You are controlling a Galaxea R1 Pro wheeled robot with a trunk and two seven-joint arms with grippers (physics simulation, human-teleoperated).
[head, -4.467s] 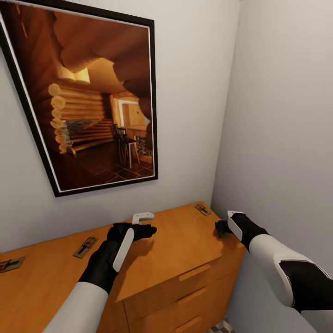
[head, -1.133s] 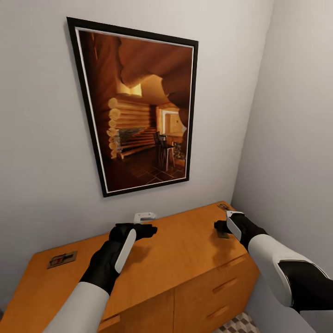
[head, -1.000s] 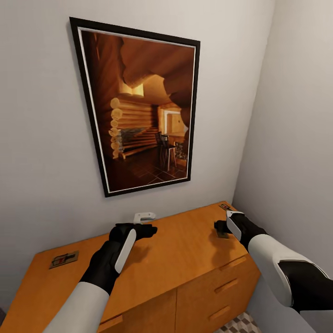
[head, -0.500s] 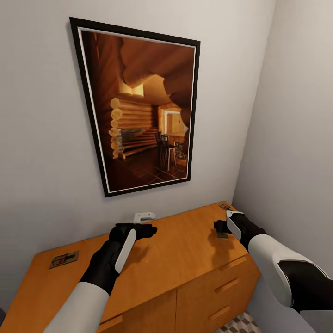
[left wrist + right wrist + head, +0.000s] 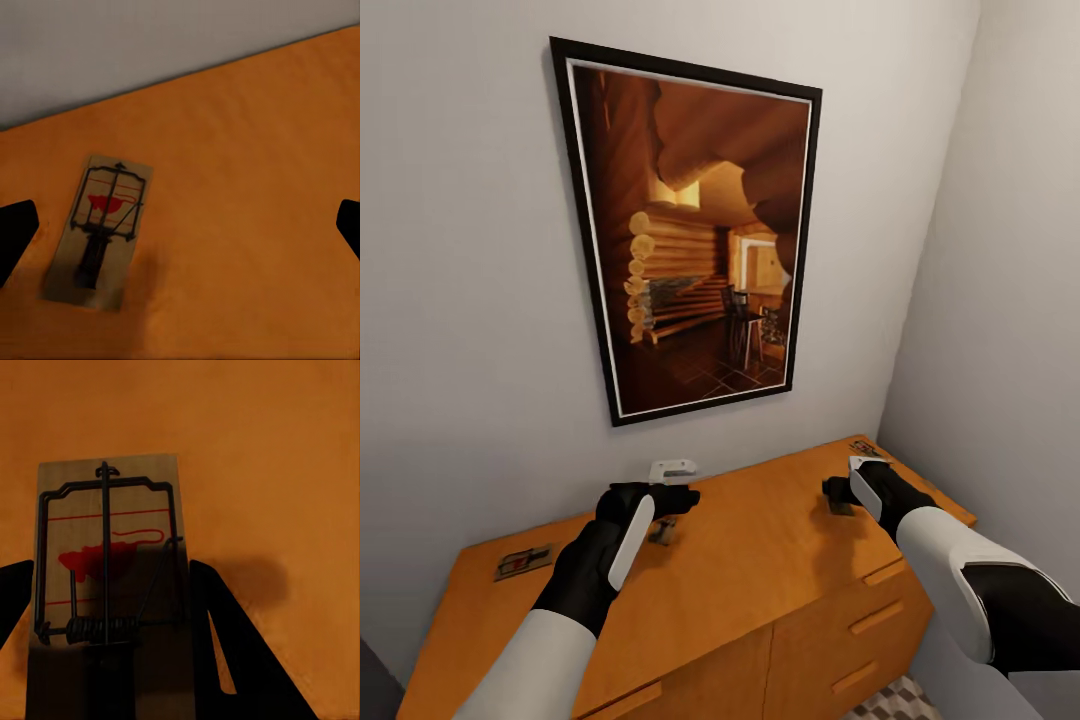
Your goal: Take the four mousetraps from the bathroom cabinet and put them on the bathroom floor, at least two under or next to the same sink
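The orange-brown cabinet (image 5: 760, 545) stands against the wall below me. One mousetrap (image 5: 523, 563) lies flat near its left end. Another mousetrap (image 5: 663, 530) sits just below my left gripper (image 5: 682, 497), whose fingers stand wide apart. In the left wrist view that mousetrap (image 5: 101, 229) rests on the wood off to one side of the open gripper (image 5: 180, 225). My right gripper (image 5: 832, 495) is shut on a third mousetrap (image 5: 109, 585), held a little above the top and casting a shadow. A further mousetrap (image 5: 863, 447) lies at the far right corner.
A large framed picture (image 5: 700, 240) of a log interior hangs on the wall above the cabinet. A side wall closes in at the right. Drawer fronts (image 5: 860, 620) face me, and a patch of cube-patterned bathroom floor (image 5: 880, 702) shows at the bottom right.
The camera has swung left, so cabinet and picture sit further right. A mousetrap now shows under my left gripper. The right gripper keeps its mousetrap.
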